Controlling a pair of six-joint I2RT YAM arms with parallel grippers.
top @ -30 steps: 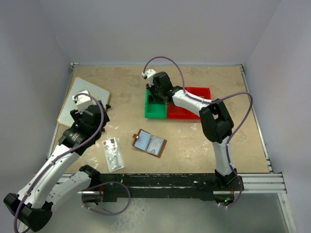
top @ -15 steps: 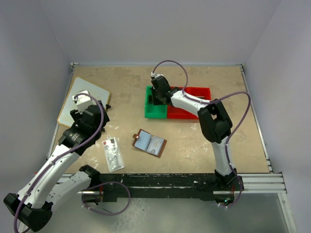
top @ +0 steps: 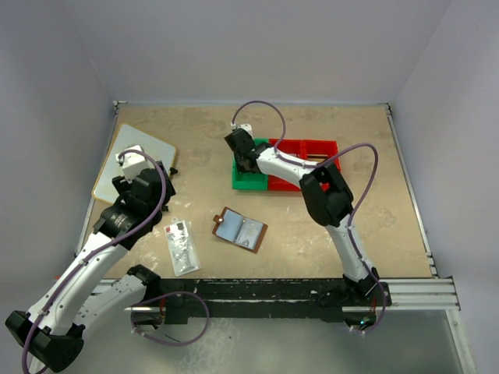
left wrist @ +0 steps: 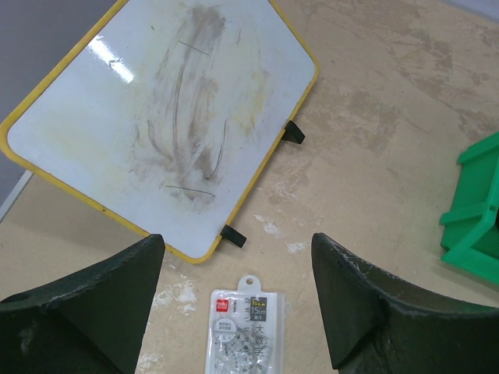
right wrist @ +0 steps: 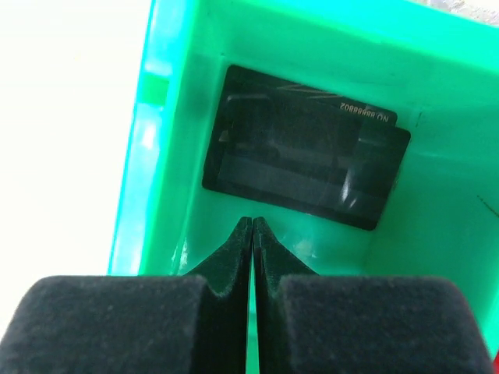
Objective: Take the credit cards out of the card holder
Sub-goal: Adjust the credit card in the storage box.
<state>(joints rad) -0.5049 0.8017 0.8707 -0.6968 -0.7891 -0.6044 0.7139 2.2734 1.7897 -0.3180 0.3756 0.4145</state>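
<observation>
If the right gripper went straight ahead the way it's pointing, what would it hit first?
Probably the green bin floor, just short of the two overlapping credit cards lying in it, or the cards' near edge; depth is unclear.

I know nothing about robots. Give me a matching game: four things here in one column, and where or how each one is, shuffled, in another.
1. card holder
2. credit cards
3. left gripper
4. right gripper

A. shut
B. inside the green bin
C. lying open on the table
D. open, holding nothing

Pairs: 1-C, 2-B, 3-D, 4-A
</observation>
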